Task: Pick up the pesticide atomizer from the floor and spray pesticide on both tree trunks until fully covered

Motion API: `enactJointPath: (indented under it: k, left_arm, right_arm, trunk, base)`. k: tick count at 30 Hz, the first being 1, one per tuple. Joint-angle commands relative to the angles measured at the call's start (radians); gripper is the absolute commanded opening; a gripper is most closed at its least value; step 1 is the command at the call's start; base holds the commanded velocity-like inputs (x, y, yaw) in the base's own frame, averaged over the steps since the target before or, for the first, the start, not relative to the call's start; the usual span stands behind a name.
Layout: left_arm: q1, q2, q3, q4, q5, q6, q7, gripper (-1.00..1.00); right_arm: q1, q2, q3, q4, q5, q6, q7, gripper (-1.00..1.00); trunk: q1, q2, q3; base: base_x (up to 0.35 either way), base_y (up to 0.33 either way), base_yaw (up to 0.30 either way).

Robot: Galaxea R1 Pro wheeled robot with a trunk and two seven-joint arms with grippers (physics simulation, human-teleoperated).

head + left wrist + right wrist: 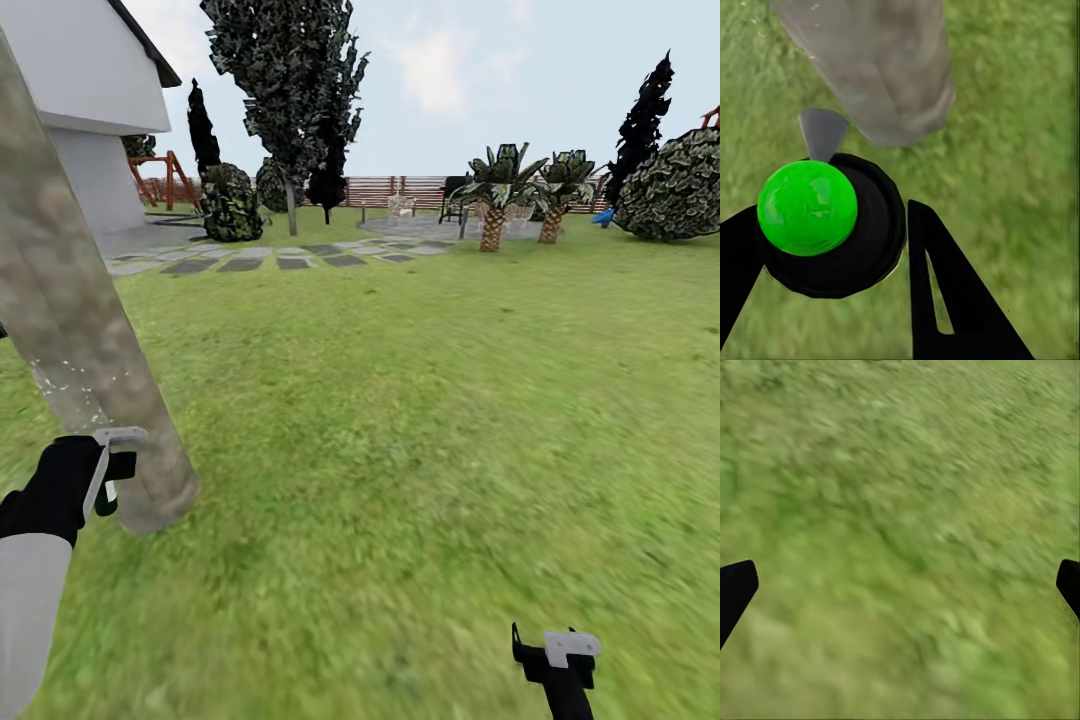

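Observation:
A thick pale grey-tan tree trunk [90, 330] leans across the head view's left side, with its base [889, 75] meeting the grass. A few white pesticide specks [62, 378] dot the trunk. My left gripper [112, 468] sits right beside the trunk's base and is shut on the pesticide atomizer [808, 208]. The atomizer has a bright green round top on a black body, and its grey nozzle [821, 133] points at the trunk. My right gripper [558, 655] hangs open low over the grass floor [420, 420], holding nothing. A second tree [290, 205] stands far back.
Grey stepping stones [262, 262] cross the lawn ahead, near a white house [95, 110]. Two short palms [492, 222], a big shrub [678, 190], dark conifers [640, 115] and a slat fence [385, 190] line the far side. Open grass spreads to the right.

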Motion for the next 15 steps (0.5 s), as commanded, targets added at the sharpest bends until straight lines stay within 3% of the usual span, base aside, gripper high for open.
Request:
enactJointPath:
  k: [1, 6, 15]
  left_arm:
    - [-0.001, 0.0, 0.001, -0.001, -0.005, 0.004, -0.002, -1.0]
    - [-0.001, 0.0, 0.001, -0.001, -0.006, 0.004, -0.002, -1.0]
    - [0.0, 0.002, 0.002, 0.001, -0.013, 0.003, -0.001, -1.0]
  right_arm:
    - [-0.001, 0.0, -0.004, 0.002, 0.011, -0.002, -0.007, 1.0]
    - [-0.001, 0.0, -0.004, 0.002, 0.011, -0.002, -0.007, 1.0]
    - [-0.001, 0.0, -0.004, 0.002, 0.011, -0.002, -0.007, 1.0]
  trunk:
    - [0.0, 0.0, -0.001]
    - [0.0, 0.0, -0.001]
    - [0.0, 0.0, -0.001]
  base:
    - [0.206, -0.211, 0.0]
    - [0.185, -0.221, 0.027]
    - [0.173, -0.229, 0.256]
